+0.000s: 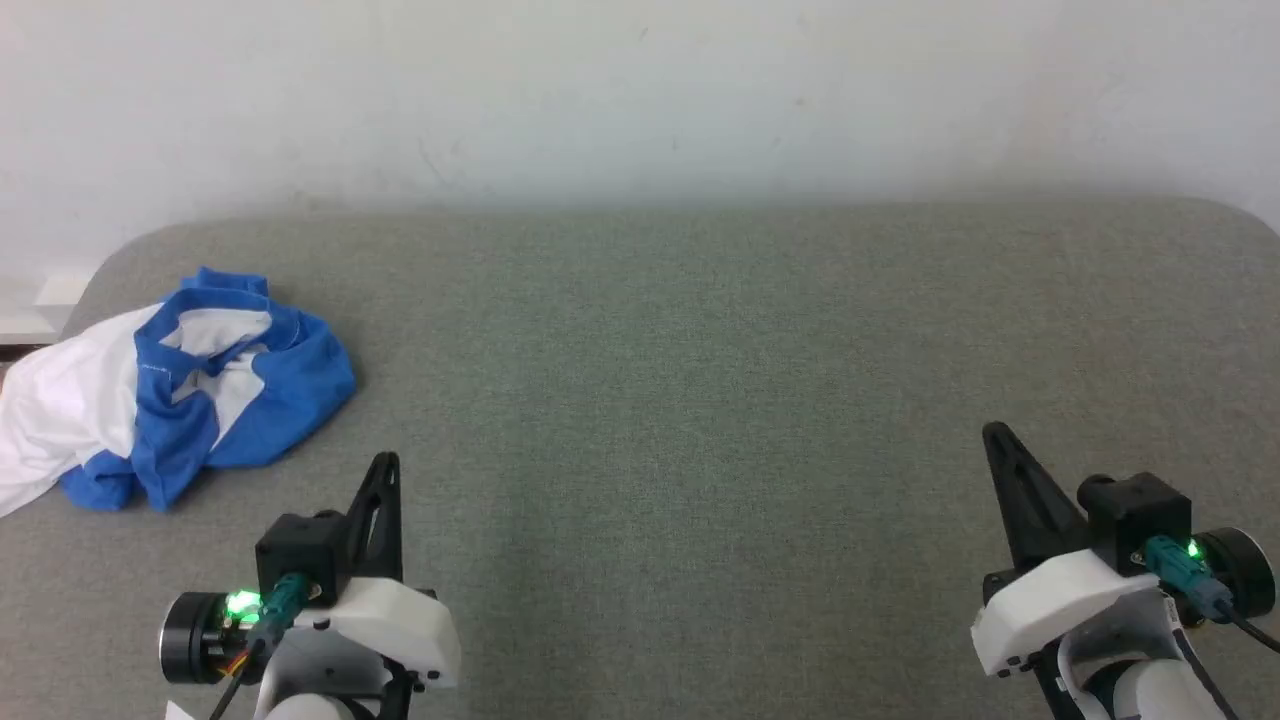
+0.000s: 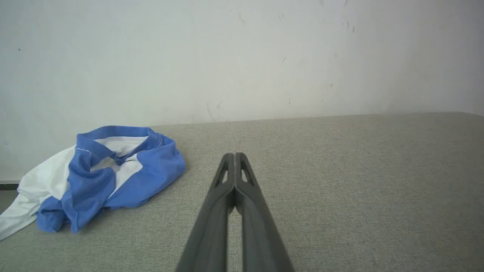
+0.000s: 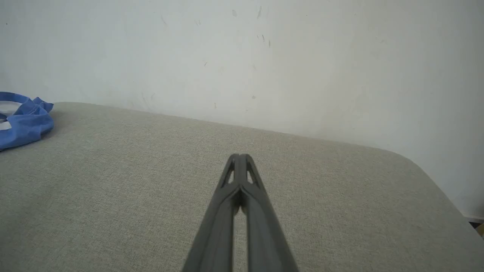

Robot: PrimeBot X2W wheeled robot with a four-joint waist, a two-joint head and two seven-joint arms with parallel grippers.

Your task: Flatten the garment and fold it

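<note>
Nearest the camera in the head view, the left gripper (image 1: 385, 468) is seen at the lower left, its two dark fingers pressed together with nothing between them. In the left wrist view the pair is seen meeting at the tips above the bare cloth. At the lower right the right gripper (image 1: 998, 436) is likewise clenched and empty, its tips joined in the right wrist view too. Both are held above the near part of the grey-green fabric-covered table (image 1: 700, 400), well apart from each other.

Further out, and to the left, the garment (image 1: 240, 400) is found: a white T-shirt with blue sleeves, crumpled in a heap near the table's left edge, beyond and to the left of the left gripper and not touched by it. Its long axis is laid roughly left to right across the table. The white body is spread towards the left edge, and the blue sleeves are bunched at the right end, towards the table's middle. The blue collar is seen as an open loop at the far side of the heap, facing upward. Whether the white part hangs over the edge cannot be told.

Farthest back, a plain pale wall (image 1: 640, 100) is seen behind the table's far edge.
</note>
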